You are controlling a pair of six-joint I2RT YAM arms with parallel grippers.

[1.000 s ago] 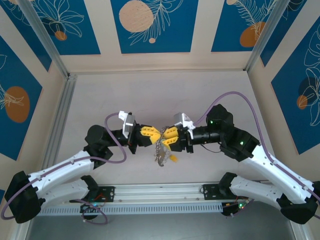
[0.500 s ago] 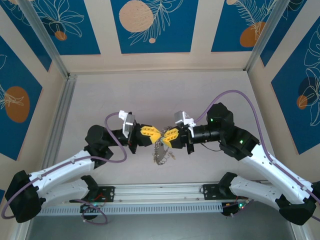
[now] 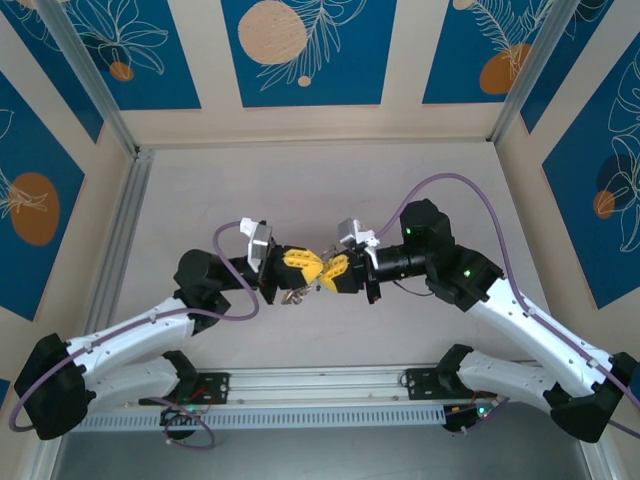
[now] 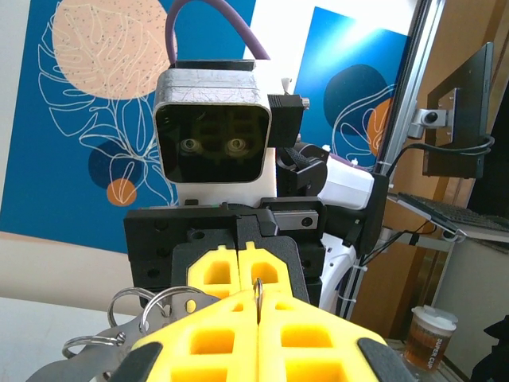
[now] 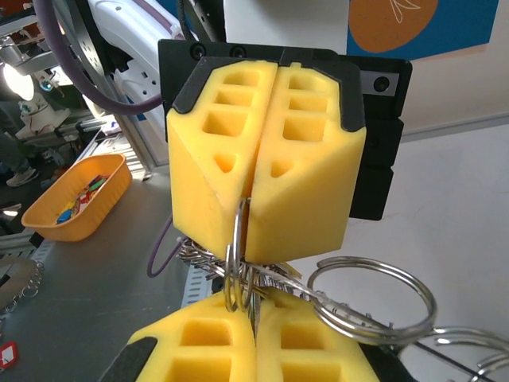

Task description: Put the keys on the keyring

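Note:
My two grippers meet tip to tip above the middle of the table. The left gripper is shut, and a thin wire loop of the keyring stands in the seam of its yellow pads. Opposite it, the right gripper is shut on the same bunch. Small split rings bridge the two sets of pads. A bigger ring sticks out to the right, and the rest of the keyring hangs just under the left pads. The keys are hidden in the tangle of metal.
The table is beige, with a metal rail along its near edge and patterned blue walls around it. In the right wrist view an orange bowl with small coloured bits sits on a bench beyond the table.
The right gripper has closed and moved left with its arm. The dangling bunch, with a yellow bit hanging before, has been drawn up and left under the pads.

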